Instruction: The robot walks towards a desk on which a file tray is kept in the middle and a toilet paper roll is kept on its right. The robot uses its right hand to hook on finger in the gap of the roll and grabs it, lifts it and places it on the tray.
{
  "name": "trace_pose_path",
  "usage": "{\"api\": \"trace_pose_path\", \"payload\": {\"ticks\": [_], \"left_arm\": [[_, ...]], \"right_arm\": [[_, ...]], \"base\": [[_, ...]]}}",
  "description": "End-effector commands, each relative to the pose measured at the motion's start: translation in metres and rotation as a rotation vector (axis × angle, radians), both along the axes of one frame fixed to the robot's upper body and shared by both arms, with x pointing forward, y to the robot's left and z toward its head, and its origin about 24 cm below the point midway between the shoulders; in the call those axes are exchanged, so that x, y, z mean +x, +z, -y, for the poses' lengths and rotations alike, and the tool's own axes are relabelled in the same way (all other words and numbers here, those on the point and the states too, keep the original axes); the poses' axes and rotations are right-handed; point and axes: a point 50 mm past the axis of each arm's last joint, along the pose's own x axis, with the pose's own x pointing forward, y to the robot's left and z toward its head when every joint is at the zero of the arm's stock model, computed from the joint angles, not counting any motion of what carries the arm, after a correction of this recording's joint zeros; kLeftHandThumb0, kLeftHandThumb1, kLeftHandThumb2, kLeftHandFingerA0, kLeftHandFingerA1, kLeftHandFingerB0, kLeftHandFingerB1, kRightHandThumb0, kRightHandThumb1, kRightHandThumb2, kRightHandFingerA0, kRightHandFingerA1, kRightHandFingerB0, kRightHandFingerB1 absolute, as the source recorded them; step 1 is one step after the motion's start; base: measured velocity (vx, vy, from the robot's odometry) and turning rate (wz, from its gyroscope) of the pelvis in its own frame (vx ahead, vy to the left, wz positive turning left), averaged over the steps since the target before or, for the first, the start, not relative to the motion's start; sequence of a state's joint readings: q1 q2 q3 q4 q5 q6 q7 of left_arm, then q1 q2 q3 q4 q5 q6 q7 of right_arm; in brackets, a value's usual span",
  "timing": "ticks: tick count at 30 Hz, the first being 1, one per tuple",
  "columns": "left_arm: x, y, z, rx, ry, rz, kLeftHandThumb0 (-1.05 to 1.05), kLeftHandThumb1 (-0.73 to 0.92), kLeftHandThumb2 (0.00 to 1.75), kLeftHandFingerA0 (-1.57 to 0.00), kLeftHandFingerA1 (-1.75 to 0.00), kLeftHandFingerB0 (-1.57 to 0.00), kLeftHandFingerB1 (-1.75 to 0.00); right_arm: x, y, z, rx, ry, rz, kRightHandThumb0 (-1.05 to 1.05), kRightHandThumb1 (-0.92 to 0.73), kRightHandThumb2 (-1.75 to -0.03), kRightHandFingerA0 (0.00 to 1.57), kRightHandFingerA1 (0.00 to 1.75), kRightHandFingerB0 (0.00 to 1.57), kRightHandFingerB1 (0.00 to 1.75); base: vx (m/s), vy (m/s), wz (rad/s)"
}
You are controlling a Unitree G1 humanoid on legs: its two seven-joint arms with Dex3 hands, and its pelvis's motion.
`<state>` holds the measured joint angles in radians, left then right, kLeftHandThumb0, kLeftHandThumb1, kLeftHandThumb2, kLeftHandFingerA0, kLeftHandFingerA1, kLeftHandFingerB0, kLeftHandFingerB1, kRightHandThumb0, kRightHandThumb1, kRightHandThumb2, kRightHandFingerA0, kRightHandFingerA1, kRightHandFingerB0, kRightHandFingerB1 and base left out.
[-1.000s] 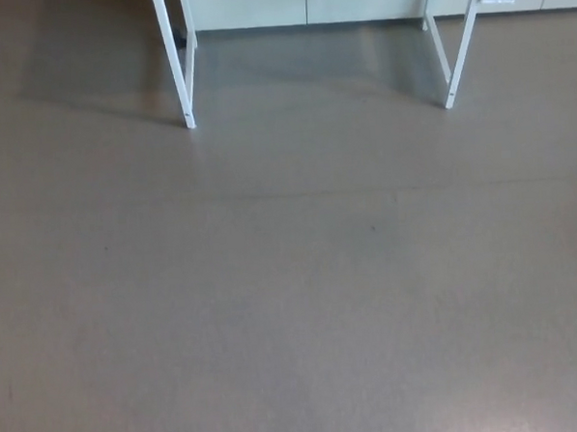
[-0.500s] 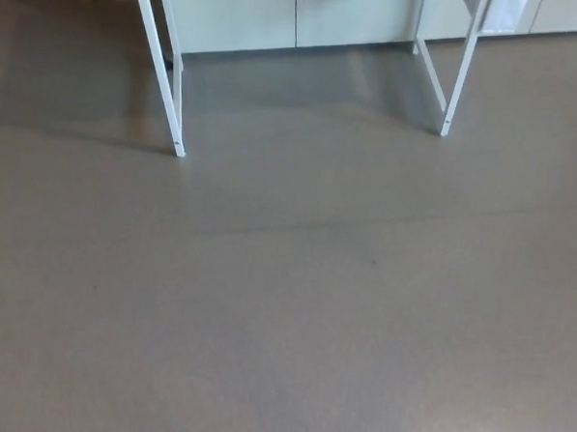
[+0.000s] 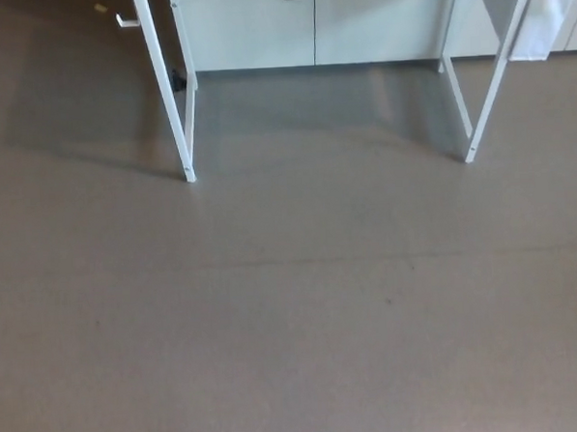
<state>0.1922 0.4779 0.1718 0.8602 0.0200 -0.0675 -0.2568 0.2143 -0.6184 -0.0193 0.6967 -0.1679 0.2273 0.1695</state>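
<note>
The head view shows the grey-brown floor [image 3: 294, 312] and the lower part of a desk. Two white front desk legs stand ahead, the left leg [image 3: 169, 96] and the right leg [image 3: 494, 79]. The desk top, the file tray and the toilet paper roll are out of the picture. Neither of my hands shows.
White cabinet fronts [image 3: 308, 26] run along the back behind the desk legs. A white cloth or sheet [image 3: 547, 14] hangs at the top right beside the right leg. The desk casts a shadow [image 3: 89, 110] on the floor at the left.
The whole picture has shifted down: the desk legs reach lower in the frame and more of the cabinets shows, so the camera has moved closer to the desk.
</note>
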Motion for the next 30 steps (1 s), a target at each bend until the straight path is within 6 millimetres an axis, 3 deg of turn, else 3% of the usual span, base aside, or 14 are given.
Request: {"api": "trace_pose_path", "payload": {"ticks": [1, 16, 30], "left_arm": [[-0.0004, 0.0043, -0.0047, 0.018, -0.008, 0.014, -0.7, 0.73, 0.63, -0.3, -0.7, -0.44, -0.62], [-0.0004, 0.0043, -0.0048, 0.018, -0.008, 0.014, -0.7, 0.73, 0.63, -0.3, -0.7, -0.44, -0.62], [0.0055, 0.0054, -0.004, 0.017, -0.011, 0.026, -0.7, 0.73, 0.63, -0.3, -0.7, -0.44, -0.62]], "right_arm": [[-0.0023, 0.0018, 0.0033, -0.014, -0.005, -0.01, -0.75, -0.55, -0.9, 0.32, 0.57, 0.08, 0.4], [-0.0024, 0.0018, 0.0032, -0.014, -0.005, -0.01, -0.75, -0.55, -0.9, 0.32, 0.57, 0.08, 0.4], [0.0018, 0.0036, 0.0039, -0.015, -0.007, 0.0, -0.75, -0.55, -0.9, 0.32, 0.57, 0.08, 0.4]], "base": [[0.22, 0.056, -0.02], [0.24, 0.172, -0.09], [0.26, -0.129, 0.06]]}}
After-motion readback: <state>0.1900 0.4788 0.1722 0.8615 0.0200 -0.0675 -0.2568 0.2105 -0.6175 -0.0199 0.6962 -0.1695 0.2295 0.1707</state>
